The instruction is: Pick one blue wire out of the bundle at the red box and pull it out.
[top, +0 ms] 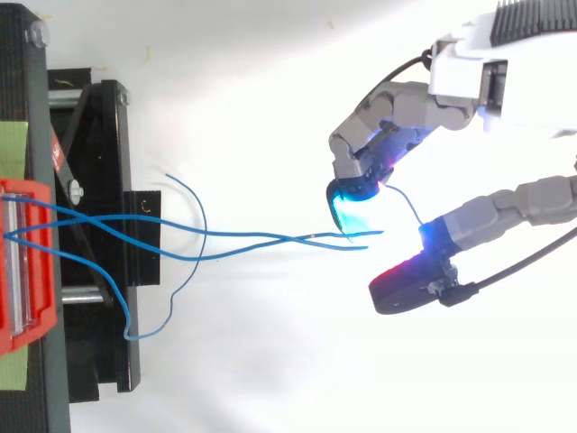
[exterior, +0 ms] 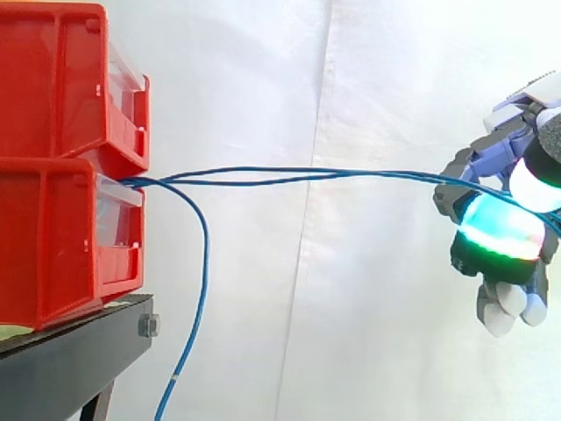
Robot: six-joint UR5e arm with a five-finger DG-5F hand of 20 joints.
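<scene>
Hand (exterior: 486, 162) hangs well out from the stacked red plastic bins (exterior: 53, 175), at the far ends of thin blue wires (exterior: 368, 173) strung from them; I cannot tell its grip; they look light, floppy and slick, so pinch one near its end

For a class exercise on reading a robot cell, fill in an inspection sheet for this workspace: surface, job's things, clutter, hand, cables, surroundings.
Surface: black stand carrying the lower red bin with the upper red bin stacked on it.
Job's things: blue wires leave the lower red bin's front; two run about level to the hand, and the hanging wire droops past the stand.
Clutter: nothing seen.
Hand: hand at the level wires' far ends, well away from the bins; grip cannot be told.
Cables: black cables at the hand, besides the blue wires.
Surroundings: white curtain.
</scene>
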